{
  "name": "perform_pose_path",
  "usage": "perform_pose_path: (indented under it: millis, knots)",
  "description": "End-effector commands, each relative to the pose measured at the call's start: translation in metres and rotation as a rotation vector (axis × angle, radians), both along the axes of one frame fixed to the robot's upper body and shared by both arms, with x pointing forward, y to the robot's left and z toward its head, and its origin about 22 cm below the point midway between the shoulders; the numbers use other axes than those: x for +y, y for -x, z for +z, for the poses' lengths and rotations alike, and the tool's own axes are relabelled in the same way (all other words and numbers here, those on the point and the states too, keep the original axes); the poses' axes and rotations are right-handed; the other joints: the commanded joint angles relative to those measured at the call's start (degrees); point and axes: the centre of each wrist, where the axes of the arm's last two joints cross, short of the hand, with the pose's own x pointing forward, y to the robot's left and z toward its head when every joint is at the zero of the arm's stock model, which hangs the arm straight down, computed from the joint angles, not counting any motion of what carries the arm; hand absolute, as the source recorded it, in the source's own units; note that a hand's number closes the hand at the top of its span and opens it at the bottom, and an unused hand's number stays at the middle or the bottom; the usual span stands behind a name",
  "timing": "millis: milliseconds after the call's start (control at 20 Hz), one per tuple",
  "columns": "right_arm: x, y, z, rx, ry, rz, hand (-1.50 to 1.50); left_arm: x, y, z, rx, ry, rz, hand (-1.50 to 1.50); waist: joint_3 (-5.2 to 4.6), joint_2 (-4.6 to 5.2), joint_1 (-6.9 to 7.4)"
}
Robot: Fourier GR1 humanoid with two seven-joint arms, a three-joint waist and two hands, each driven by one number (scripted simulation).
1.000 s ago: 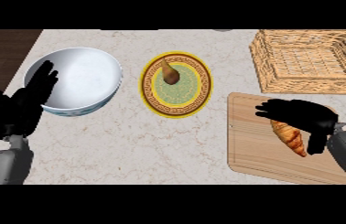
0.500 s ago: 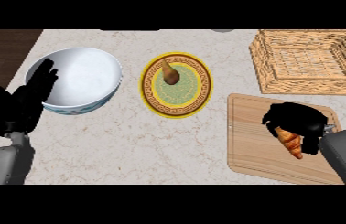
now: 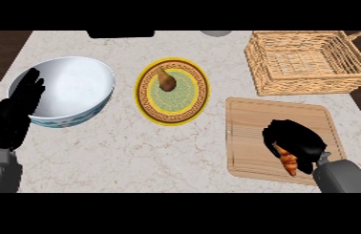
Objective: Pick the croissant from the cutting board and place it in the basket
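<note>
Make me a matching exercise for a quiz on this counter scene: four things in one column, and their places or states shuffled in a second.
Things:
1. croissant
2. basket
3. white bowl
4. yellow plate

Places:
A. far right corner of the counter
B. middle, holding a small brown item
C. on the cutting board, under the curled right hand
D. beside the open left hand

Pairs: 1-C, 2-A, 3-D, 4-B

On the table (image 3: 141,147), taking the plate (image 3: 173,92) as landmark: bowl (image 3: 70,90) to its left; basket (image 3: 303,61) to its right and behind; cutting board (image 3: 278,137) to its right and nearer, carrying the croissant (image 3: 288,160); a small piece of food (image 3: 166,79) lies on the plate.
</note>
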Motion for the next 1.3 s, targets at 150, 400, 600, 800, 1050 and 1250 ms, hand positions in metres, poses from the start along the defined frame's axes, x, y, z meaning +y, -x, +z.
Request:
perform_pose_path:
  millis: [150, 400, 600, 800, 1050, 1250]
  knots:
    - [0.053, 0.063, -0.032, 0.139, -0.284, -0.166, 1.50, -0.004, 0.010, -0.019, 0.076, 0.042, 0.009, 0.00, 1.22, 1.70, -1.43]
    - [0.089, 0.097, -0.031, 0.189, -0.637, -0.215, 1.50, -0.002, 0.012, -0.010, 0.073, 0.044, 0.000, 0.00, 1.40, 1.81, -1.62]
    - [0.095, 0.115, 0.016, 0.090, -0.873, -0.156, 1.50, -0.010, 0.008, -0.013, 0.074, 0.050, 0.014, 0.00, 1.25, 1.79, -1.85]
    - [0.079, 0.146, 0.075, -0.053, -0.912, -0.239, 1.50, -0.009, 0.022, -0.029, 0.086, 0.059, -0.011, 0.00, 1.17, 1.91, -0.47]
    - [0.060, 0.181, 0.144, -0.156, -0.898, -0.353, 1.50, -0.011, 0.006, -0.010, 0.072, 0.044, -0.053, 0.00, 1.29, 2.44, 1.17]
    - [0.071, 0.182, 0.179, -0.218, -0.919, -0.435, 1.50, -0.024, 0.000, -0.024, 0.074, 0.051, -0.077, 0.00, 1.22, 2.78, 2.51]
